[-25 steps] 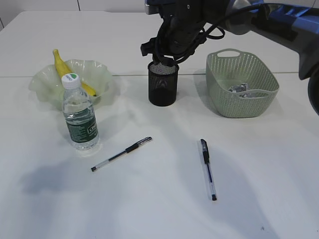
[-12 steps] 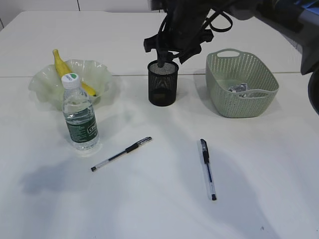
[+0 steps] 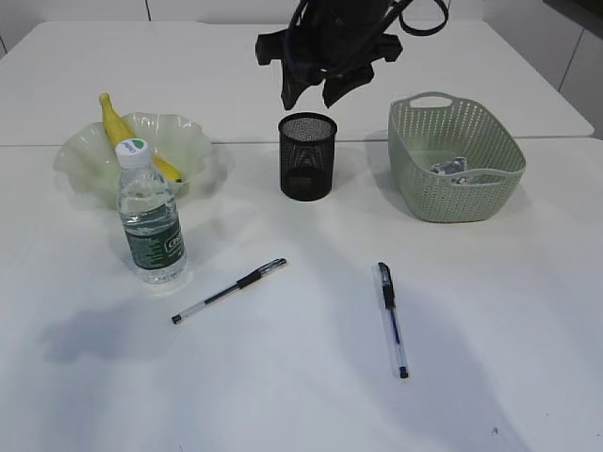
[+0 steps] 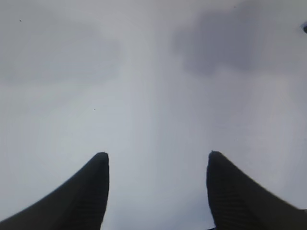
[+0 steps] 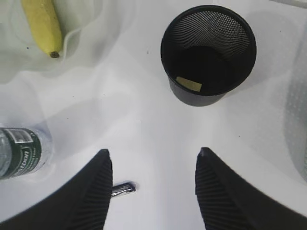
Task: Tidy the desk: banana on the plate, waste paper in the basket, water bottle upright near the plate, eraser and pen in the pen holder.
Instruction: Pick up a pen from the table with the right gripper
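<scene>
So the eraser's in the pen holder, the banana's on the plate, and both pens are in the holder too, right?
Not the pens. The exterior view shows both pens lying on the desk in front of the pen holder. The eraser is in the holder, and the banana is on the plate.

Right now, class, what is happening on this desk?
The right gripper hangs open and empty above the pen holder, where the eraser lies. The banana is on the plate, the water bottle upright beside it, waste paper in the basket. Two pens lie on the desk.
</scene>
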